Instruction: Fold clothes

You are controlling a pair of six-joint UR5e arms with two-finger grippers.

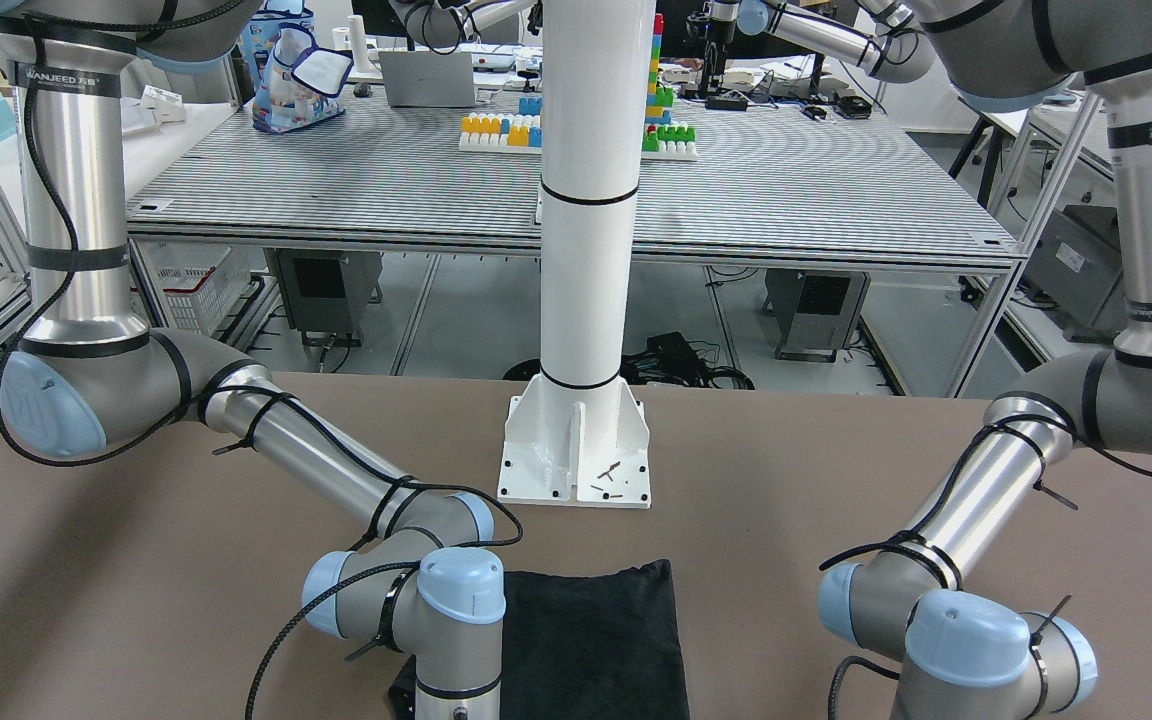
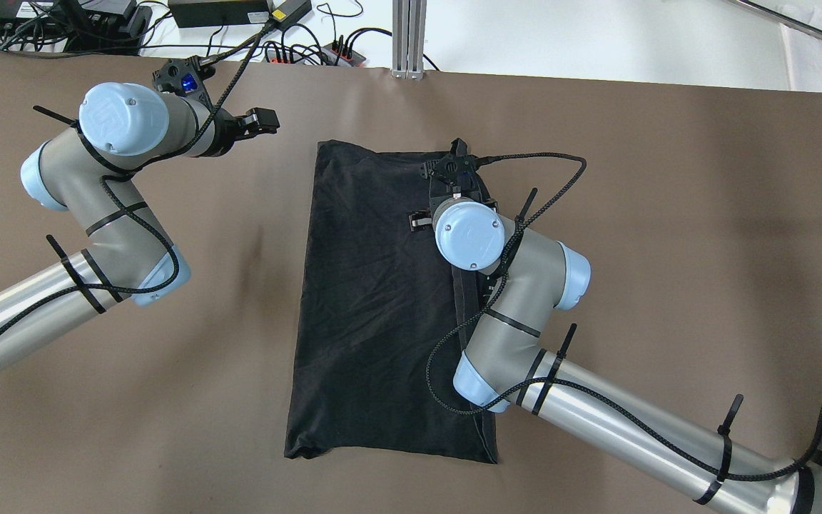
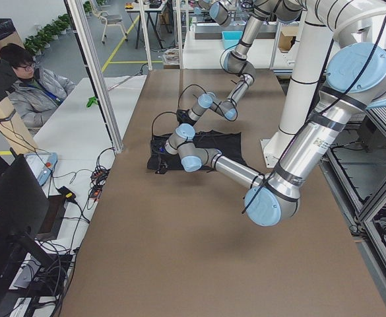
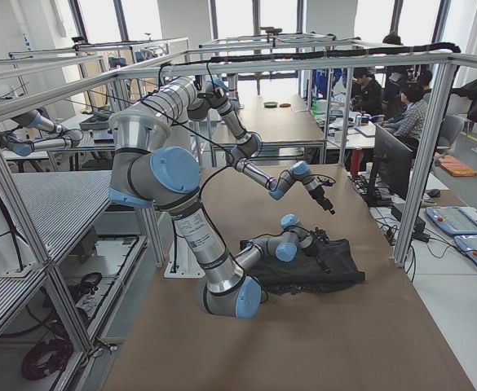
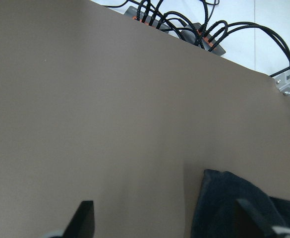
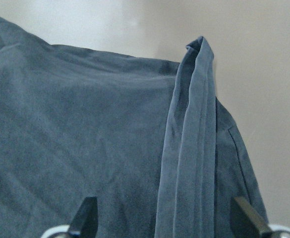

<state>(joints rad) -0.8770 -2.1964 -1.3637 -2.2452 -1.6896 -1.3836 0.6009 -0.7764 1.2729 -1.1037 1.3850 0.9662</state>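
1. The cloth (image 2: 375, 300) is lying flat in the middle of the surface (image 2: 668, 214). In the overhead view its long sides are running from 12 to 6 o'clock, and it is lightly wrinkled. It is reading as a long rectangle, so the folding looks partly done.
2. Along its 3 o'clock edge a narrow strip is doubling over. At the 1 o'clock corner that strip is standing up as a ridge (image 6: 189, 139).
3. The right fingers (image 6: 87, 215) are hanging wide apart on either side of that ridge, gripping nothing. The right wrist is sitting over the cloth's 3 o'clock edge, probably so the fingers can pinch that corner.
4. The left fingers (image 5: 85, 220) are also spread wide and empty. They are hovering over bare surface just off the cloth's 11 o'clock corner, likely placed there to take that corner to match the right.
5. The next step is probably both sets of fingers pinching the 12 o'clock corners and carrying them toward 6 o'clock. The fabric is thin and layered, so a pinch may be catching only the top layer.
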